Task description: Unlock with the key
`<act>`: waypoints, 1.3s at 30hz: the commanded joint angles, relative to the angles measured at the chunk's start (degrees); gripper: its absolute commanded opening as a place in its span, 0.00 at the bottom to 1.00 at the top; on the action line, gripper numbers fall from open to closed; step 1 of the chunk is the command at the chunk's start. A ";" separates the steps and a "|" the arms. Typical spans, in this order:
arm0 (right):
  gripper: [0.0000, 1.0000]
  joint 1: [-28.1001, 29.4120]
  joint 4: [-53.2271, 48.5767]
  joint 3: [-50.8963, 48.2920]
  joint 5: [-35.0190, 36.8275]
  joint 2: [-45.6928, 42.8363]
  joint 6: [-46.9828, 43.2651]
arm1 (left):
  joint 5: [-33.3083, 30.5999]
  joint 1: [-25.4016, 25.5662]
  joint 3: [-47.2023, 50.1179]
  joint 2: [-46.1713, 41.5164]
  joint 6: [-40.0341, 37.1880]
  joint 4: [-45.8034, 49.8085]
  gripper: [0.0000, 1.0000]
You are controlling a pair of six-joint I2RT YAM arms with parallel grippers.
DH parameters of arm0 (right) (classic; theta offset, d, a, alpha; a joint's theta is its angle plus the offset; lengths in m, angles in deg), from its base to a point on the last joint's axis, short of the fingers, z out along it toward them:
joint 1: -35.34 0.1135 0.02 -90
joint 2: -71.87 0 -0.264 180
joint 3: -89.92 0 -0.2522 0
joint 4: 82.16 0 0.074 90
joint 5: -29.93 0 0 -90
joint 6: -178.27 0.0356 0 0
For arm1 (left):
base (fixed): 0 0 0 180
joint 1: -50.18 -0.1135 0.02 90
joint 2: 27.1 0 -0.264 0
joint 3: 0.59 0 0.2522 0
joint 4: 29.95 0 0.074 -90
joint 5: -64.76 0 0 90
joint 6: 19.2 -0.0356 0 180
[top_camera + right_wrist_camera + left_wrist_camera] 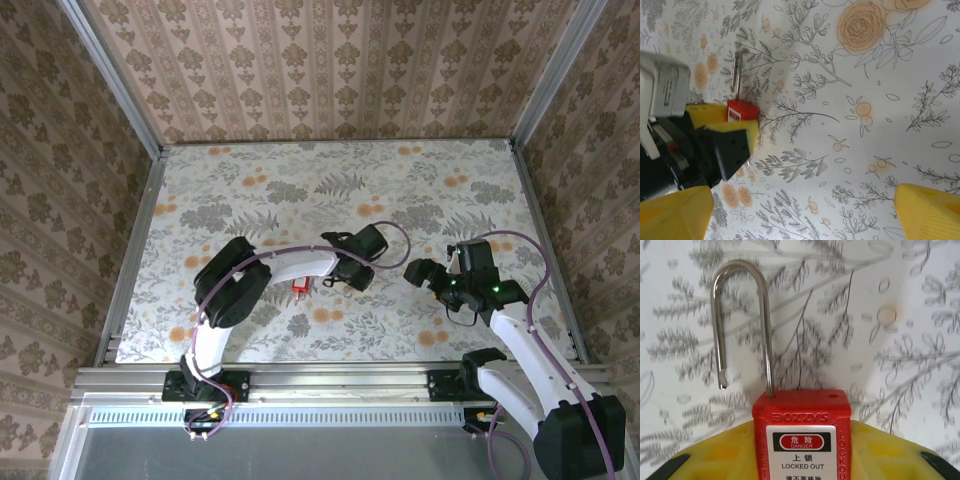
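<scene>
Our left gripper (801, 460) has its yellow fingers (715, 455) drawn in against both sides of the red padlock (801, 432). We see no gap between pad and lock body in the left wrist view, so we read it as a grip on the lock. The body bears a white label reading DANGER and LOCKED OUT, with BOZZYS moulded above it. Its steel shackle (716, 330) points away from the fingers, with one leg seated in the body and the other end hanging free, swung away from the empty hole. The lock lies low over the floral table (300, 180), near the middle and toward the near edge, where the left gripper hides it in the top view. Our right gripper (800, 210) stands wide apart with nothing between its yellow tips. It hovers near, to the right of the lock (425, 275), and faces the left gripper across a patch of bare tabletop. Patterned walls (330, 70) enclose the table on three sides.
</scene>
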 commanded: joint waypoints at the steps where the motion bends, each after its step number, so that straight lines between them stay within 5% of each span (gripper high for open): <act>1: 0.94 0.23 1.49 -0.31 -1.91 0.07 0.03 | 8.82 -0.86 4.75 -7.47 0.95 -7.61 0.15; 10: 0.94 3.23 5.48 0.78 -4.43 -0.36 -0.41 | 35.86 -6.17 23.48 -20.23 13.86 -36.93 0.11; 15: 0.93 8.06 9.52 -0.72 -2.61 -1.64 1.21 | 43.00 -7.21 29.17 -22.76 20.37 -47.60 0.09; 20: 0.93 13.37 18.78 -3.97 -1.18 -1.31 5.84 | 46.28 -7.56 32.22 -21.15 25.17 -55.36 0.08; 27: 0.87 13.53 23.01 -4.41 0.51 3.58 8.76 | 46.37 -7.22 33.09 -19.69 24.99 -56.79 0.08; 39: 0.80 13.15 26.19 -1.97 1.36 8.95 12.18 | 43.78 -5.25 31.61 -19.77 18.57 -48.50 0.07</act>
